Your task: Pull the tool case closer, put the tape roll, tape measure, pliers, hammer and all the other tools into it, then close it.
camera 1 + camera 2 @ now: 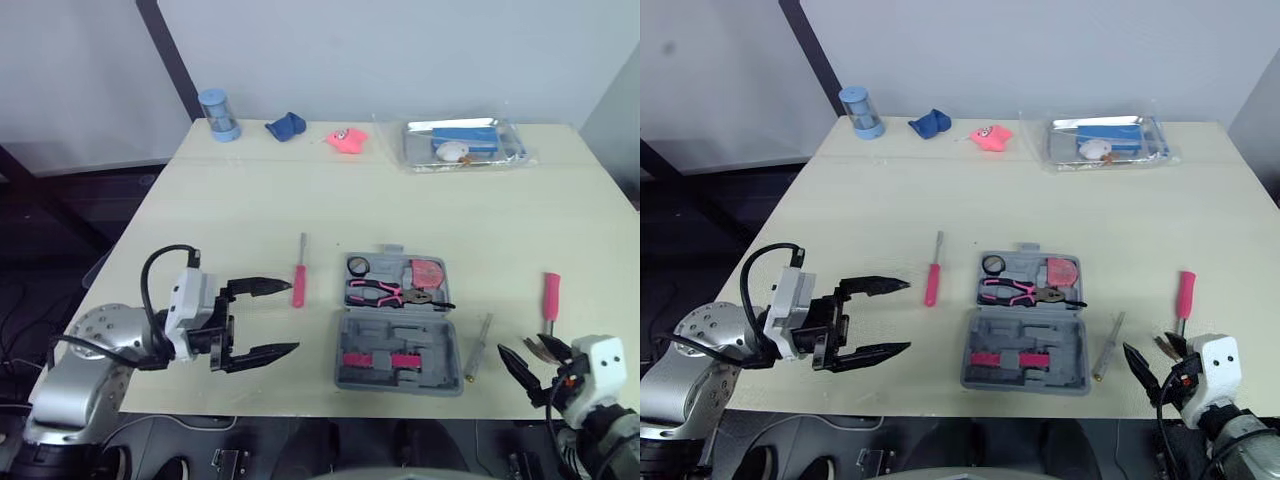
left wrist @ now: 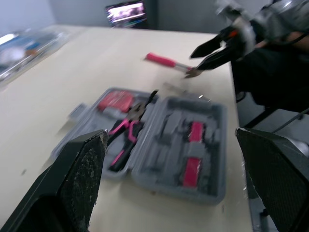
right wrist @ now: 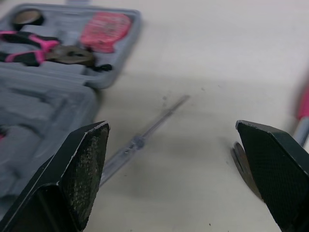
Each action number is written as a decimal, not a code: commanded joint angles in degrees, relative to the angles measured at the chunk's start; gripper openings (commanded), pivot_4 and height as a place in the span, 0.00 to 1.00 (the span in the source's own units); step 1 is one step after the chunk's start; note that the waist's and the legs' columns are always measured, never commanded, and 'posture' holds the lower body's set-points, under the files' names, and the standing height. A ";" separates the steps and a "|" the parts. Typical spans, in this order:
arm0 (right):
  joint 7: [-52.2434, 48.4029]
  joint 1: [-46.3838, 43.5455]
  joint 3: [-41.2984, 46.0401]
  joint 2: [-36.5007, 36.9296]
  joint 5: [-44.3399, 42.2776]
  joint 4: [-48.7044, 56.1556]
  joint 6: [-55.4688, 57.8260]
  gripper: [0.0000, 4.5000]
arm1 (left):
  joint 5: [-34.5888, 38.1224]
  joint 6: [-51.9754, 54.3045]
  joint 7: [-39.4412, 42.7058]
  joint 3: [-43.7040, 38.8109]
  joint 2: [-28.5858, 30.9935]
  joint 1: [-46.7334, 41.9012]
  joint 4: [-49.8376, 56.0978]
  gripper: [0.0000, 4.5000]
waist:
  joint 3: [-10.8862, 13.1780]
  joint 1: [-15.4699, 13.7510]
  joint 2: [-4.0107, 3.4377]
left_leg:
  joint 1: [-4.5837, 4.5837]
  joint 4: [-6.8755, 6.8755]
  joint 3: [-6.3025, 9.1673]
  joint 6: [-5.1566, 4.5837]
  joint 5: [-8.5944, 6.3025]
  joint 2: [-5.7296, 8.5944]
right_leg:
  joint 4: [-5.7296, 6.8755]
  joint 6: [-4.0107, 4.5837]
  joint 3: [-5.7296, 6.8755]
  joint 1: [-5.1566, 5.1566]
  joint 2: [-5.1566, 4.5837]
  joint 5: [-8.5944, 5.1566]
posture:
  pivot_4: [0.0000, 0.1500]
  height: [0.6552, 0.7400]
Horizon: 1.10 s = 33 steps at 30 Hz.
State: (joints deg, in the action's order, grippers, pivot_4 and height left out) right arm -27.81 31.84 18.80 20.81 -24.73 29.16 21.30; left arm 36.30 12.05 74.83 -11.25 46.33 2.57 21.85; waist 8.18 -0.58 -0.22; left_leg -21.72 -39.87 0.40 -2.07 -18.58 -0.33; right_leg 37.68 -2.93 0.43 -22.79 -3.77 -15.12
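Observation:
The grey tool case (image 1: 400, 322) lies open near the table's front edge. Its far half holds a black tape roll (image 1: 358, 266), a red tape measure (image 1: 430, 271) and pink-handled pliers (image 1: 385, 293). A red screwdriver (image 1: 298, 275) lies just left of the case. To the right of the case a thin clear-handled screwdriver (image 3: 145, 135) rests on the table. Further right is the pink-handled hammer (image 1: 550, 296). My left gripper (image 1: 293, 318) is open, left of the case, with nothing between its fingers. At the front right corner my right gripper (image 1: 522, 358) is open and empty, close to the hammer's head (image 3: 244, 166).
Along the far edge stand a blue cylinder (image 1: 217, 113), a blue cloth (image 1: 286, 126), a pink toy (image 1: 347, 139) and a clear tray (image 1: 465, 143) with items inside. Bare tabletop spreads between those and the case.

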 commanded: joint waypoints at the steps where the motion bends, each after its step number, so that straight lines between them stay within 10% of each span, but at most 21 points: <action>1: 4.03 -0.58 -2.60 -2.75 2.68 0.14 -0.79 0.98 | 1.90 0.16 2.05 0.13 1.24 -1.19 1.63 1.00 | 0.00 -0.01 -0.01 | 0.02 0.00 -0.02 0.00 0.00 0.00 | 0.01 0.00 -0.01 0.00 0.05 0.00 | 1.00 1.00; 33: 15.44 -5.28 -11.31 -10.95 7.99 -4.39 4.18 0.98 | 1.98 0.61 5.40 2.63 2.36 -6.57 0.75 1.00 | 0.12 -0.21 0.24 | -0.01 0.05 0.04 0.11 0.07 -0.02 | -0.01 -0.15 0.10 -0.08 0.29 0.06 | 1.00 1.00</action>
State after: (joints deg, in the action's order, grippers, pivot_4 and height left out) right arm -13.24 25.58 7.60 10.77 -16.96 24.20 24.58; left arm 37.39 12.68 80.64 -8.37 48.63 -3.58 21.19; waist 8.30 -0.79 0.02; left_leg -21.73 -39.82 0.47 -2.00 -18.54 -0.37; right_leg 37.66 -3.07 0.54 -22.88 -3.46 -15.06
